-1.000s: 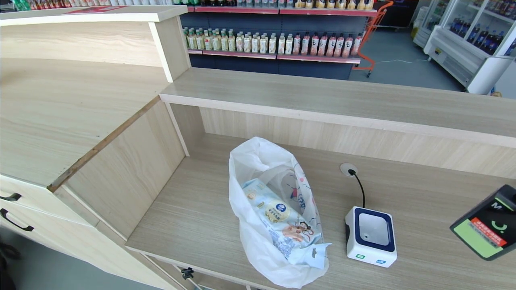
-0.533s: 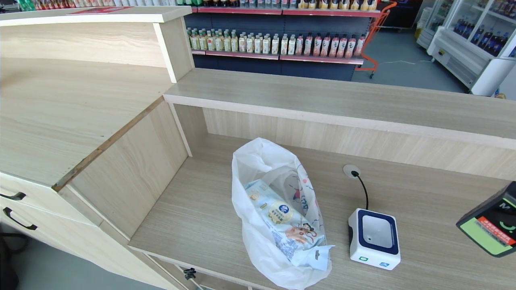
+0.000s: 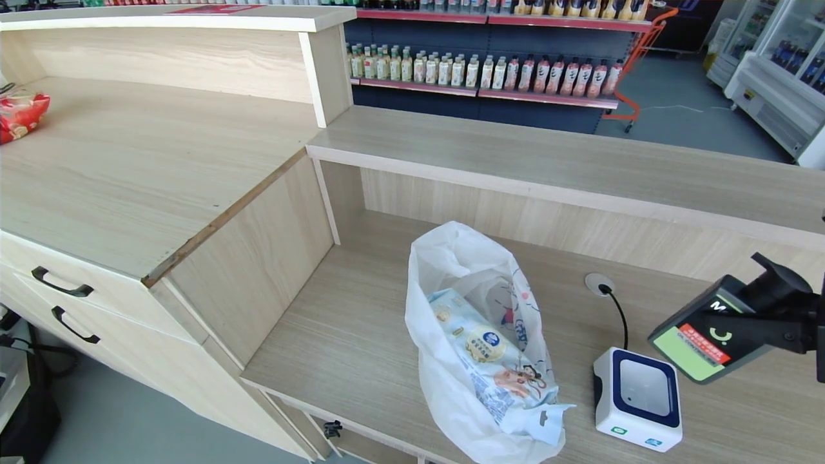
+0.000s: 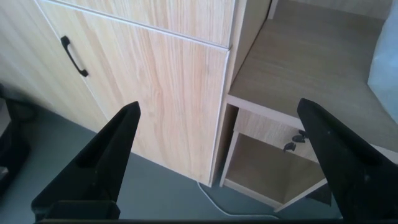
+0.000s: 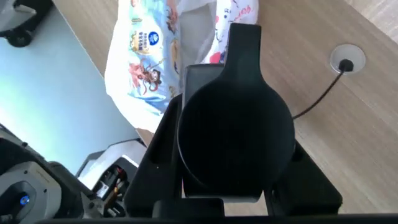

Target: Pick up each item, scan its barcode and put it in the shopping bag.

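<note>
A white shopping bag (image 3: 477, 335) stands on the lower counter with a blue-and-white packet (image 3: 496, 361) inside it; the right wrist view has the bag (image 5: 143, 68) below my hand. My right gripper (image 3: 770, 316) hangs above the counter's right side, shut on a black product with a green and red label. That product (image 5: 236, 130) covers the middle of the right wrist view. A red snack bag (image 3: 19, 115) lies far left on the raised counter. My left gripper (image 4: 217, 109) hangs open and holds nothing, low beside the cabinet front.
A white and blue desk scanner (image 3: 638, 399) sits right of the bag, its cable running to a grommet (image 3: 599, 283). A raised ledge (image 3: 554, 161) walls the back of the lower counter. Drawers with black handles (image 3: 61, 283) are at the left, and open floor lies below.
The head camera has turned left, bringing the red snack bag into view. The right gripper with the black product has come inward, closer to the desk scanner.
</note>
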`<state>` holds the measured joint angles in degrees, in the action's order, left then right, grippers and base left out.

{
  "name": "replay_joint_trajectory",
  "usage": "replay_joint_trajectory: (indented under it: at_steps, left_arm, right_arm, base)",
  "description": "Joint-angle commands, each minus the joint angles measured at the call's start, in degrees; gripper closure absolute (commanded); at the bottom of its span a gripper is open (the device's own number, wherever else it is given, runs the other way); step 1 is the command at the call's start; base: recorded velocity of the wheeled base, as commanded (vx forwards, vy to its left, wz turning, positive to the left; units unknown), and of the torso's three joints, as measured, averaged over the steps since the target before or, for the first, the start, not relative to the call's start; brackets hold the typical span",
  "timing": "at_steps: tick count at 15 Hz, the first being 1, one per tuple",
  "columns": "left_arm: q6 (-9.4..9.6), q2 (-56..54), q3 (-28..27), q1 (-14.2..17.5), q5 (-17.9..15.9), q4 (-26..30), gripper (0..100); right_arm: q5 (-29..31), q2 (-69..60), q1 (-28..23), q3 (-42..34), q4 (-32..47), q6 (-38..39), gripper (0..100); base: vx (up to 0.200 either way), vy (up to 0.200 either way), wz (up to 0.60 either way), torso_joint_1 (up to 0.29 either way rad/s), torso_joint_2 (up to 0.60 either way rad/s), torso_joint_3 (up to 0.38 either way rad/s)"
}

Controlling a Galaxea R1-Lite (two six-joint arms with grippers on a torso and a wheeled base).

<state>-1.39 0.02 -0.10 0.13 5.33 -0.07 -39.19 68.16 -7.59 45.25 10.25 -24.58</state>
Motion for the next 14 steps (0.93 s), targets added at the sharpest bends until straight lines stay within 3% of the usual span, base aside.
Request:
replay_joint_trajectory:
  at_steps: [1,5,7,14]
  left_arm:
    - [-0.02,-0.02,0.01,0.04,0.03,-0.01,0]
    - [-0.02,-0.02,0.01,0.04,0.03,-0.01,0]
    - [-0.02,-0.02,0.01,0.04,-0.05,-0.01,0]
    - [-0.02,-0.02,0.01,0.04,0.03,-0.01,0]
  right_arm:
    - [-3.96,6.9,-0.67,-0.25,-1.99,-0.12,100]
    - [-5.9,10.33,-2.34,-1.04,-2.78,-5.04,100]
    - [-9.94,13.05,-4.09,-2.8,-2.78,-11.2,100]
    - [-15.39,17.01,-3.92,-2.62,-2.87,-16.03,100]
  base:
    - [0.0,0.0,0.0,0.0,0.0,0.0]
    - [0.0,0.0,0.0,0.0,0.0,0.0]
    - [0.0,0.0,0.0,0.0,0.0,0.0]
    - [0.0,0.0,0.0,0.0,0.0,0.0]
